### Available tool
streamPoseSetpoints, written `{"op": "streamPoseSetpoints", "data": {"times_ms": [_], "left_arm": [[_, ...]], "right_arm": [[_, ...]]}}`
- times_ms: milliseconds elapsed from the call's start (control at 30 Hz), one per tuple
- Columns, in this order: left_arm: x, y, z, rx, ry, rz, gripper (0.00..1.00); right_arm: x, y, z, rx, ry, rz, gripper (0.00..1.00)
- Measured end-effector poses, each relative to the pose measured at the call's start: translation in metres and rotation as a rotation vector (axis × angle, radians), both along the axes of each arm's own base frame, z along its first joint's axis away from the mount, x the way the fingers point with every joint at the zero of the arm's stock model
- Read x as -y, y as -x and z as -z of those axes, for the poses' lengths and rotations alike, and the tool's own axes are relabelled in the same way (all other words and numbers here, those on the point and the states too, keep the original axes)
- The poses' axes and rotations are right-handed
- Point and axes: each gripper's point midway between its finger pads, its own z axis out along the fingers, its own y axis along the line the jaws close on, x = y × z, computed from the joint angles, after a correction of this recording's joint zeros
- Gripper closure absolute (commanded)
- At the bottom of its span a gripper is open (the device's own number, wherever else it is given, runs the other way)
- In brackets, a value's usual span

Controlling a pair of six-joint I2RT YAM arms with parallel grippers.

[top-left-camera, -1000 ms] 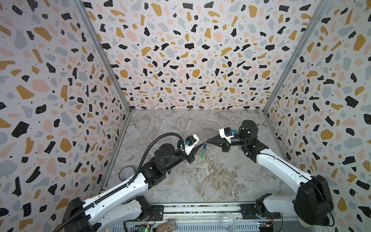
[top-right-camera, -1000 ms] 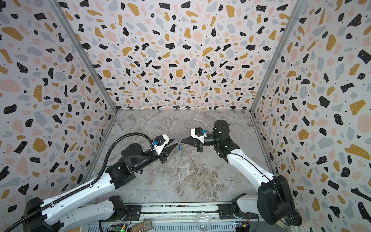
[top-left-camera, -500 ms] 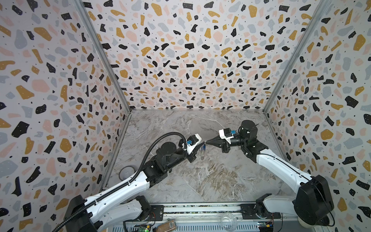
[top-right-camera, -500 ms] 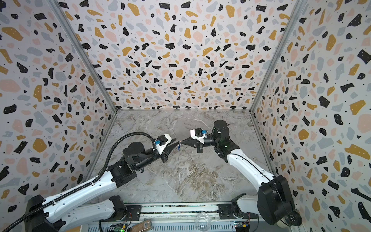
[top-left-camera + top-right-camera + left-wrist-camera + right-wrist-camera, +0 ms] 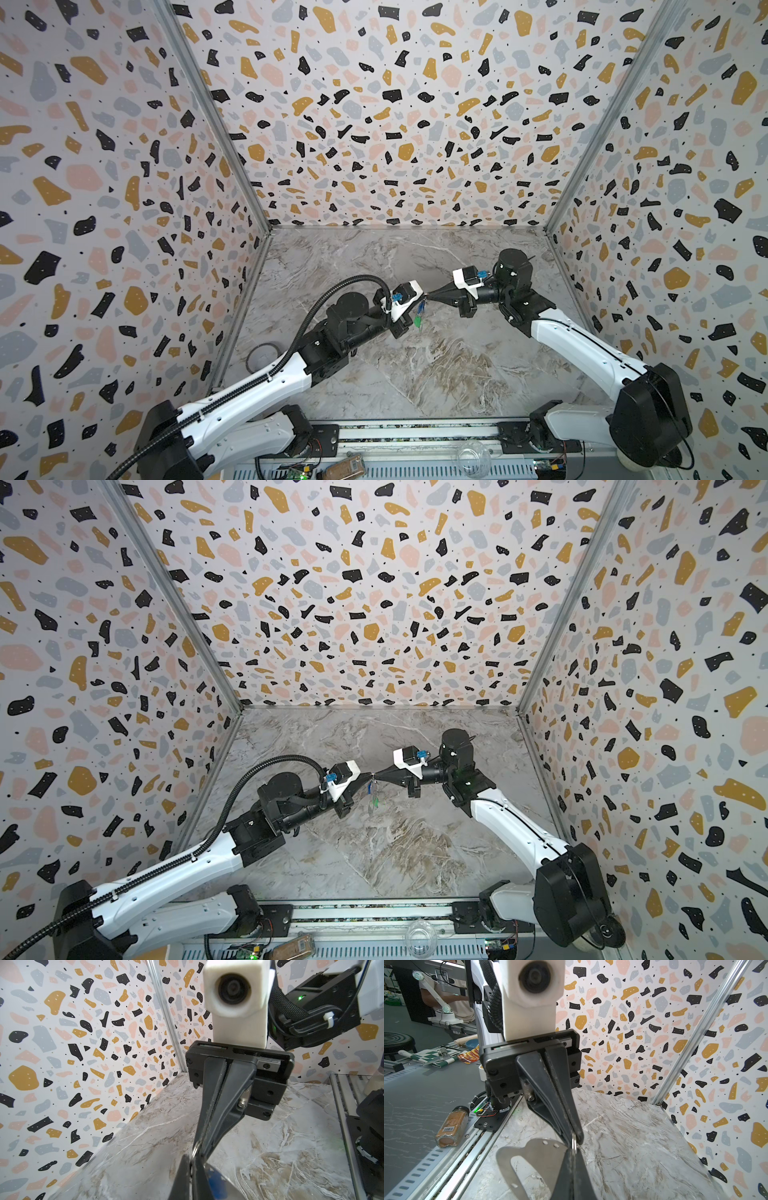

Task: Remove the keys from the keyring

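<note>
**Two closed grippers meet on one keyring, held off the floor**

Both pairs of fingers are clenched tip to tip on the keyring (image 5: 574,1143), a small metal ring held in the air over the middle of the marble floor (image 5: 415,374). In the right wrist view a flat grey loop (image 5: 529,1155) with an oblong opening hangs from that ring, close to the camera and slightly blurred.

The keys (image 5: 420,312) dangle just below the meeting point in both top views. The blue tag (image 5: 369,788) sits above the green tag (image 5: 375,802), and the metal blades are too small to make out.

The left gripper (image 5: 422,297) reaches in from the left and the right gripper (image 5: 430,295) from the right. Their shut tips are all but touching, and each pinches the ring's edge.

Further out, a dark-rimmed round disc (image 5: 263,356) lies on the floor by the left wall. A brown spice jar (image 5: 452,1126) lies on its side beyond the front rail (image 5: 415,432). Speckled terrazzo-pattern walls (image 5: 395,124) close in the back and both sides.
</note>
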Motion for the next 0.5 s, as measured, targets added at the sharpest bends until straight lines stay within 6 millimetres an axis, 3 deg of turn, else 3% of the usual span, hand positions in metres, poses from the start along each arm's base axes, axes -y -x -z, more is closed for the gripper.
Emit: {"op": "streamPoseSetpoints", "data": {"times_ms": [67, 133, 167, 300, 500], "left_arm": [[0.000, 0.001, 0.002, -0.003, -0.006, 0.005, 1.00], [0.001, 0.002, 0.003, -0.002, -0.014, 0.014, 1.00], [0.002, 0.002, 0.004, 0.000, -0.018, 0.018, 1.00], [0.003, 0.004, 0.004, 0.008, -0.023, 0.030, 1.00], [0.005, 0.007, 0.001, 0.021, -0.015, 0.052, 1.00]], "right_arm": [[0.000, 0.000, 0.002, -0.002, 0.006, 0.001, 0.92], [0.000, -0.001, 0.003, -0.003, 0.017, 0.011, 0.67], [0.000, -0.003, 0.003, 0.004, 0.021, 0.019, 0.62], [0.004, -0.009, -0.005, 0.077, 0.037, 0.098, 0.57], [0.030, -0.018, -0.034, 0.266, 0.035, 0.288, 0.53]]}}
